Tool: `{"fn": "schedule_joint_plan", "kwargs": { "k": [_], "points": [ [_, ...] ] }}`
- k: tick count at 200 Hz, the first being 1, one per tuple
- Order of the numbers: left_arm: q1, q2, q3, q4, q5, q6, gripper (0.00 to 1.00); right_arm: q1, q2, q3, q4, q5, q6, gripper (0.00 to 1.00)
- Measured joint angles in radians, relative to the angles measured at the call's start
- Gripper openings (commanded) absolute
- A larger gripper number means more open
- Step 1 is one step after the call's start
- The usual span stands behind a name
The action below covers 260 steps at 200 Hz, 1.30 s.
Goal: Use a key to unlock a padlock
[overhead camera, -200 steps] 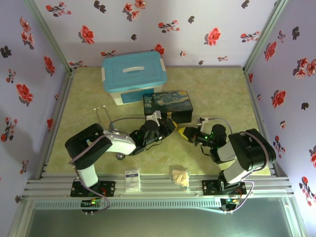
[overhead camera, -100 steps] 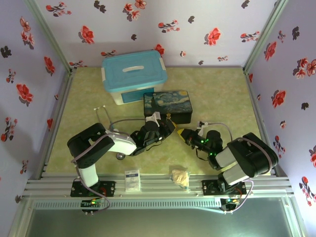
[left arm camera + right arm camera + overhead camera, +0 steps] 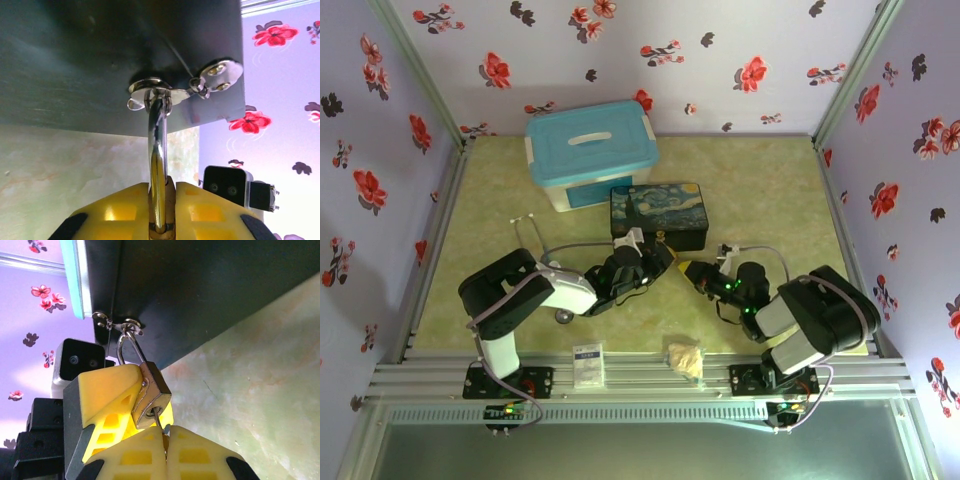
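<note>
Right wrist: key (image 3: 159, 420) tip in padlock (image 3: 150, 392); right tool (image 3: 165, 437) clamps key, left tool (image 3: 161, 196) clamps padlock. Next: twist key.

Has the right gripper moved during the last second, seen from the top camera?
Yes. The right gripper has moved a little to the left, closer to the tin box, which stayed in place.

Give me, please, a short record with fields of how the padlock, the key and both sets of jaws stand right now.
padlock: shackle through the hasp of the tin box
left jaws: shut on the padlock
key: tip in the padlock's keyhole
right jaws: shut on the key
</note>
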Motion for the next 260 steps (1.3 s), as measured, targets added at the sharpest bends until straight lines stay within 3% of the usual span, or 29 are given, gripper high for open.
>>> {"fn": "schedule_joint_plan", "kwargs": {
  "k": [67, 111, 156, 175, 192, 260],
  "points": [
    [0.001, 0.009, 0.0, 0.079, -0.003, -0.037, 0.0, -0.037, -0.029, 0.029, -0.02, -0.06, -0.034, 0.0],
    [-0.013, 0.014, 0.0, 0.149, 0.026, -0.051, 0.0, -0.129, -0.072, 0.038, -0.032, -0.205, -0.03, 0.0],
    [-0.013, 0.028, 0.0, 0.152, 0.024, -0.058, 0.0, -0.151, -0.014, 0.066, -0.027, -0.272, -0.029, 0.0],
    [-0.012, 0.029, 0.0, 0.156, 0.023, -0.058, 0.0, -0.152, -0.013, 0.074, -0.029, -0.279, -0.018, 0.23],
    [-0.011, 0.029, 0.0, 0.161, 0.021, -0.059, 0.0, -0.154, -0.013, 0.085, -0.031, -0.284, -0.003, 0.28],
    [-0.012, 0.029, -0.002, 0.155, 0.036, -0.058, 0.0, -0.155, -0.017, 0.064, -0.025, -0.281, 0.003, 0.18]
  ]
}}
